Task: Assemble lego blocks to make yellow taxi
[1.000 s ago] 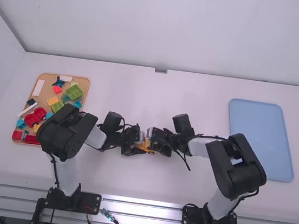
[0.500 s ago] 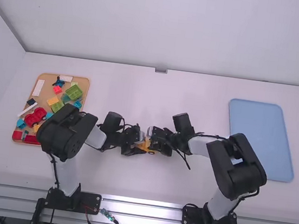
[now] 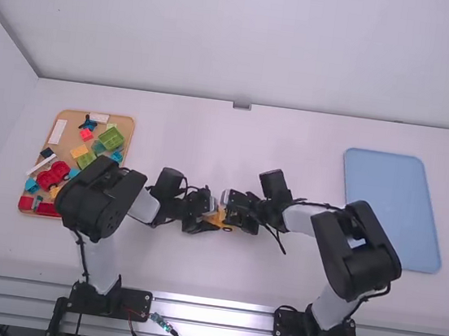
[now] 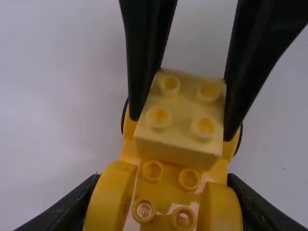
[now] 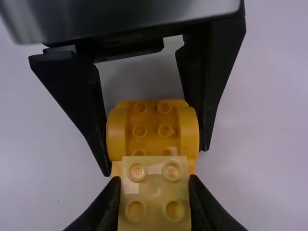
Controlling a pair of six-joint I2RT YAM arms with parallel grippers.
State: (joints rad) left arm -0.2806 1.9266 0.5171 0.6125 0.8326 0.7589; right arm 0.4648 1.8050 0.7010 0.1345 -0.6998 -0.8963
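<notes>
- well, in the high view, the left claw point(image 3: 213, 218) and the right claw point(image 3: 231, 211) meet over the middle of the white surface point(image 3: 165, 120). the yellow car base point(image 3: 222, 224) is between them. i can't tell if it touches the surface.
- the wooden tray point(image 3: 70, 139) is well apart on the left, with bright blocks point(image 3: 112, 138) in it. the blue tray point(image 3: 391, 209) is on the right.
- in the left wrist view, the left claw is closed on the yellow car base, pinching it by its round humps point(image 4: 110, 197). that seems a good strong place to hold. it should stay firm there so the car does not roll or tip.
- in that same view, the right claw has the pale yellow block point(image 4: 183, 115) over the other part of the base. i can't tell if the two click together.
- in the right wrist view, the right claw is squeezing the pale yellow block by its sides, with its little bumps point(image 5: 136, 172) showing. the left claw is around the humps just beside it.
- the job now looks like putting that block on the car. to do it well, line up the edges first, keep the block flat, then push straight down.
- push softly at first. if it leans, one side may stick up. let go only when it sits tight all the way around.
</notes>
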